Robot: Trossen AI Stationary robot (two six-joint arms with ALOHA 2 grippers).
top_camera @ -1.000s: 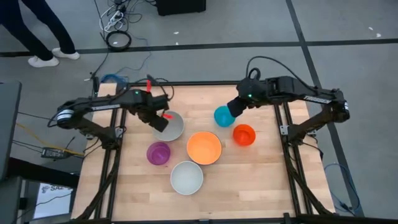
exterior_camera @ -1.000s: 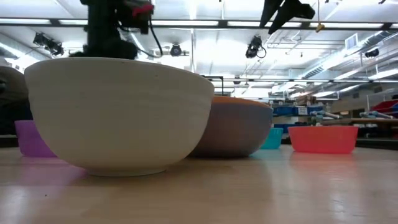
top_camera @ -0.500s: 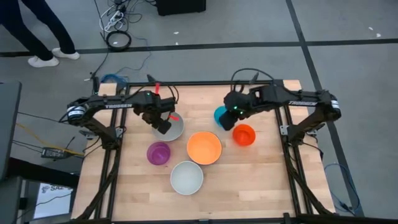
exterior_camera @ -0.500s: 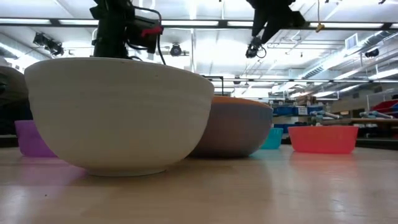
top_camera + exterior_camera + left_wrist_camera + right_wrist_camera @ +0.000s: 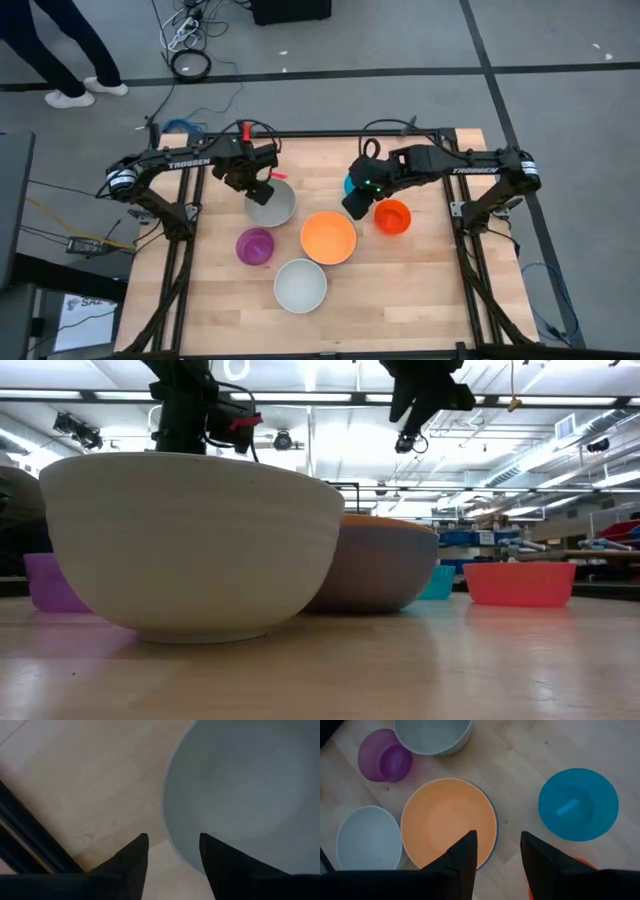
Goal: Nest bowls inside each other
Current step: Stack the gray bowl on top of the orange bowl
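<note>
My left gripper [image 5: 172, 842] stands open, pointing down over the far-left rim of the grey bowl [image 5: 240, 785] [image 5: 274, 207]. One finger is outside the rim over the table and one is inside, with no touch showing. My right gripper [image 5: 497, 842] hangs open above the table, over the rim of the orange bowl [image 5: 447, 822] [image 5: 328, 237], which sits in a blue bowl. The teal bowl [image 5: 578, 804], red-orange bowl [image 5: 392, 215], purple bowl [image 5: 255, 246] and white bowl [image 5: 300, 285] each rest on their bases, apart.
The bowls crowd the middle of the wooden table [image 5: 420, 280]. Bare wood lies along the near edge and at the near right. In the low view the white bowl [image 5: 190, 545] fills the foreground. A person's legs [image 5: 60, 50] show on the floor beyond the table's far left.
My right gripper has come down and moved toward the table's left and near edges, from above the teal bowl toward the orange one. My left gripper has sunk a little over the grey bowl's rim. No bowl has moved.
</note>
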